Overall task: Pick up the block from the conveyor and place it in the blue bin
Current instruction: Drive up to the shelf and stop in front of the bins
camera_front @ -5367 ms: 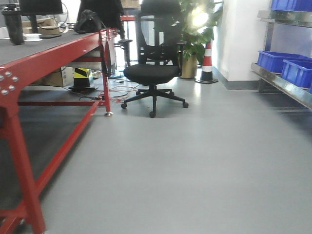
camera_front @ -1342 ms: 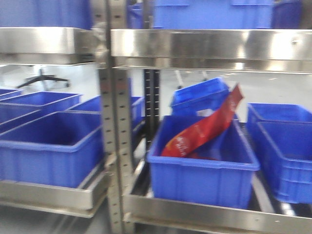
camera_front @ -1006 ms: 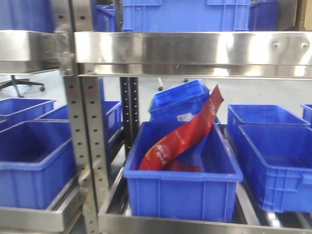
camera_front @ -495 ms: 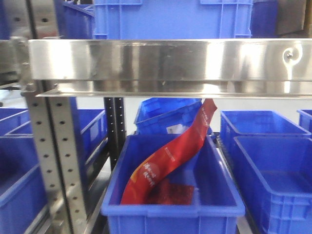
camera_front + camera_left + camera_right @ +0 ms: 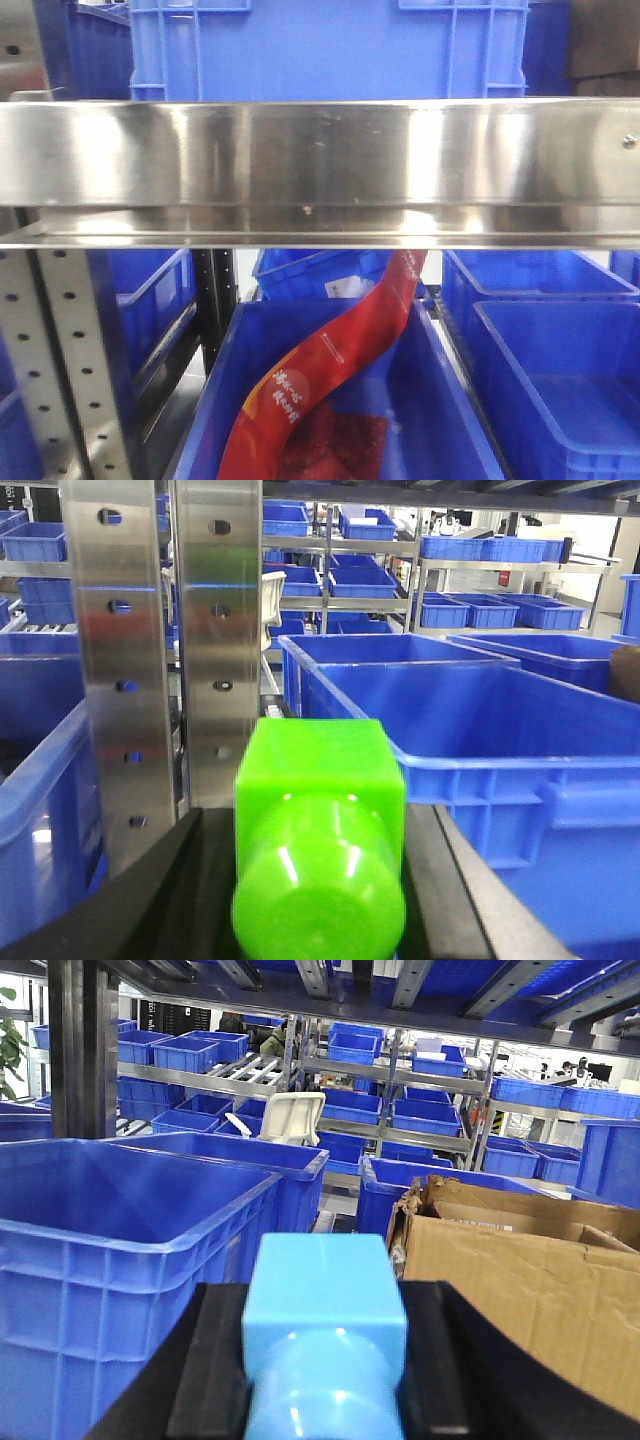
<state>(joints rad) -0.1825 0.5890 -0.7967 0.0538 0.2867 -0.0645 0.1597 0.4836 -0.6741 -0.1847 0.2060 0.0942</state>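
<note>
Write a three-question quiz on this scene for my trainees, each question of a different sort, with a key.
1. True or false: the left end effector holds a light blue block.
2. In the front view, what lies in the blue bin under the steel shelf? A) a cardboard box B) a red packet C) a green block
3. Fill in: beside the light blue block in the right end effector stands a brown box made of ____.

Key: 1 false, it holds the green block; 2 B; 3 cardboard.
</note>
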